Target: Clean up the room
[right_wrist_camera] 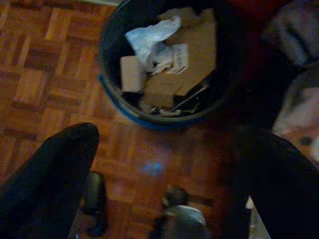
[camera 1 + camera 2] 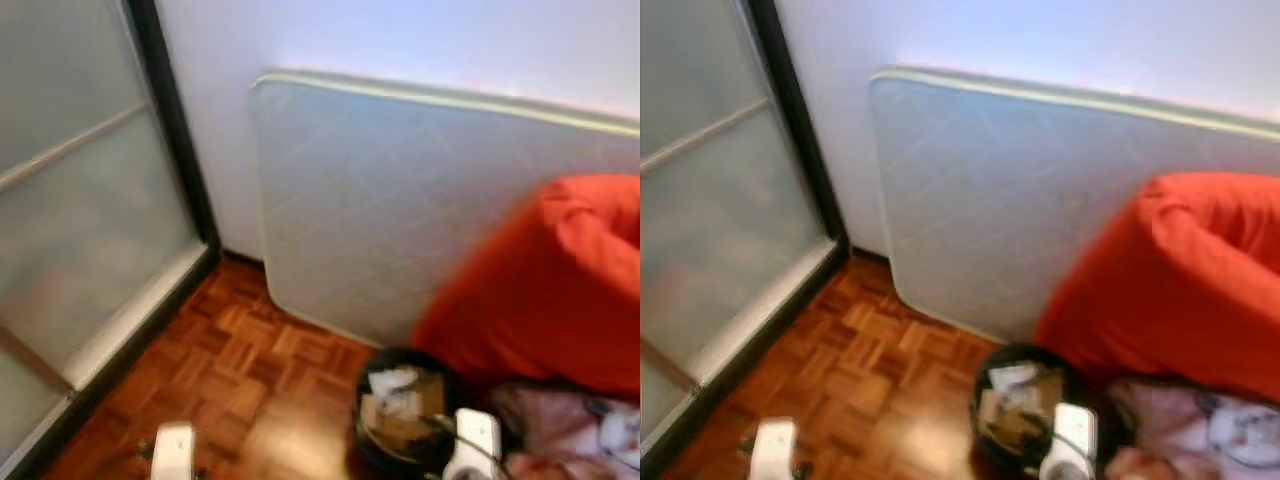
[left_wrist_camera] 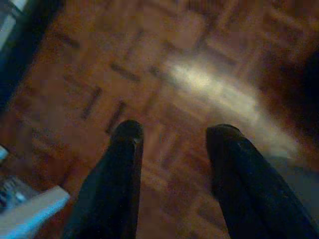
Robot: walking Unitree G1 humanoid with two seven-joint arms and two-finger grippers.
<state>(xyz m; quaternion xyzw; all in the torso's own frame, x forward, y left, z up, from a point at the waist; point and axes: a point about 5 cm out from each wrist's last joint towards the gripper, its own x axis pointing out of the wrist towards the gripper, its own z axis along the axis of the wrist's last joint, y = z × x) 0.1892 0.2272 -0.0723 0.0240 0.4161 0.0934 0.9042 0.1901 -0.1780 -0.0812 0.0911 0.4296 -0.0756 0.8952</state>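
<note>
Leftmost, operator, you have a frosted sliding door (image 2: 80,200) on its floor track; then the left pincer (image 3: 172,137), fingers parted, holding nothing, hanging over bare parquet floor (image 2: 240,370). Next, a pale mattress (image 2: 400,200) propped on edge against the wall, likely stored out of the way. Then a dark waste bin (image 1: 164,64) holding paper and cardboard scraps, the right pincer (image 1: 164,149) poised above it, spread wide and empty. Rightmost, an orange beanbag (image 2: 550,280) slumped beside the bin.
</note>
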